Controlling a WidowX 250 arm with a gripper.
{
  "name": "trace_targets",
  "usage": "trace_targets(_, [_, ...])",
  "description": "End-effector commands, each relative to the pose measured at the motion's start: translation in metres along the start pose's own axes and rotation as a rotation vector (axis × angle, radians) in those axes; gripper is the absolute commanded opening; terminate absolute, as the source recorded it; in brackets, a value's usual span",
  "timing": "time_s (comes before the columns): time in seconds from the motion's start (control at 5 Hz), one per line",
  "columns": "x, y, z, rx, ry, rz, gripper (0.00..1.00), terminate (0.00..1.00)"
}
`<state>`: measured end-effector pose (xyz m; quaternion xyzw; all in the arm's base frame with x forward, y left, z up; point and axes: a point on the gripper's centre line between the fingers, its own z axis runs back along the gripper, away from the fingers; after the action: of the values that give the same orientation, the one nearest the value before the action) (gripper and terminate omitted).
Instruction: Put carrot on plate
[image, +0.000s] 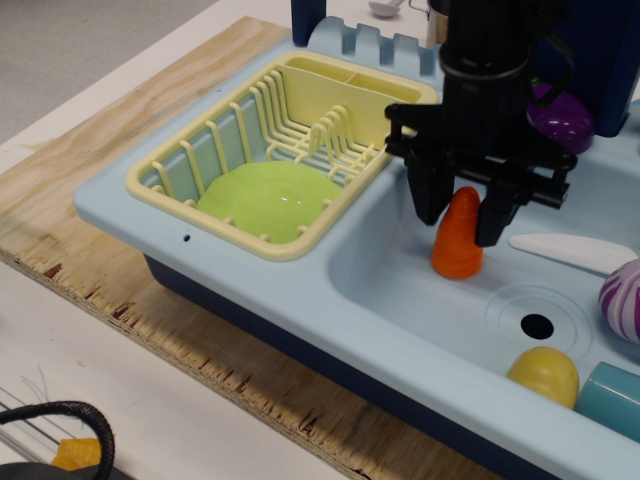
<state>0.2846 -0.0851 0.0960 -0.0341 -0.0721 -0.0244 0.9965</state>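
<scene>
Fingers (430, 190) straddle upright carrot (457, 240), perhaps touching.

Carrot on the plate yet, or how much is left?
Not yet. The gripper is down around the carrot, a finger on each side, in the sink. I can't tell if it is squeezing. Left: grab, lift, carry to the green plate in the dish rack.

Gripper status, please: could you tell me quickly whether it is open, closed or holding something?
Gripper: open, fingers either side of the upright carrot in the sink; not yet gripping it.
</scene>
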Motion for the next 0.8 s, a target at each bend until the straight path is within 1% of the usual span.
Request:
trace_targets(0.0, [-0.003,0.006,0.002,-0.012,0.001,0.041,0.0,0.0])
trace_targets(0.2, [-0.01,0.001,0.017,0.018,-0.052,0.044,0.0,0.0])
trace_targets(0.4, [-0.011,-0.007,0.039,0.053,-0.061,0.034,0.0,0.0])
trace_targets(0.6, [-0.012,-0.008,0.065,0.108,-0.104,0.035,0.0,0.0])
